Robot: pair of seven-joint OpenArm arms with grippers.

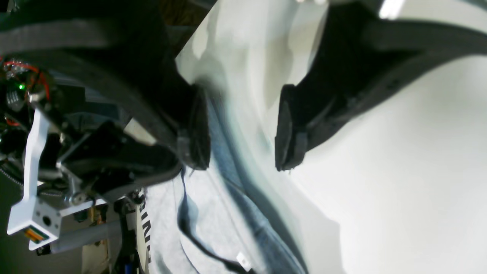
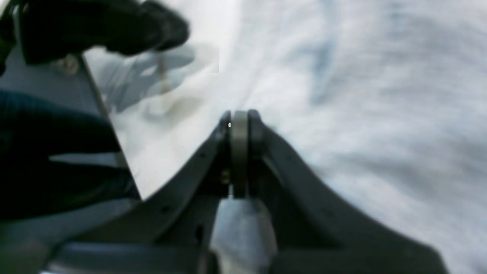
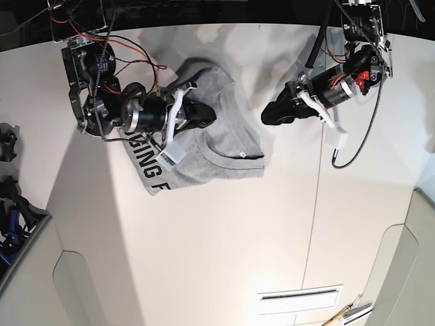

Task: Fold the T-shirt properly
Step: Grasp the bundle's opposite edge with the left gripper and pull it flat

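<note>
The heather-grey T-shirt (image 3: 224, 146) lies bunched on the white table (image 3: 204, 258), collar toward the front and black lettering (image 3: 143, 159) at its left edge. My right gripper (image 3: 209, 117) sits on the shirt's upper middle. In the right wrist view it (image 2: 239, 118) is shut with a thin strip of grey cloth pinched between the pads, and shirt fabric (image 2: 361, 95) fills the background. My left gripper (image 3: 267, 117) is just right of the shirt's right edge. In the left wrist view it (image 1: 241, 129) is open and empty, with the shirt (image 1: 213, 220) and its lettering (image 1: 144, 224) beyond.
Black objects (image 3: 7, 204) sit off the table's left side. A slot (image 3: 299, 295) and a pencil-like tool (image 3: 346, 314) are at the front right. The right arm's body (image 1: 57, 152) shows in the left wrist view, close to the left gripper.
</note>
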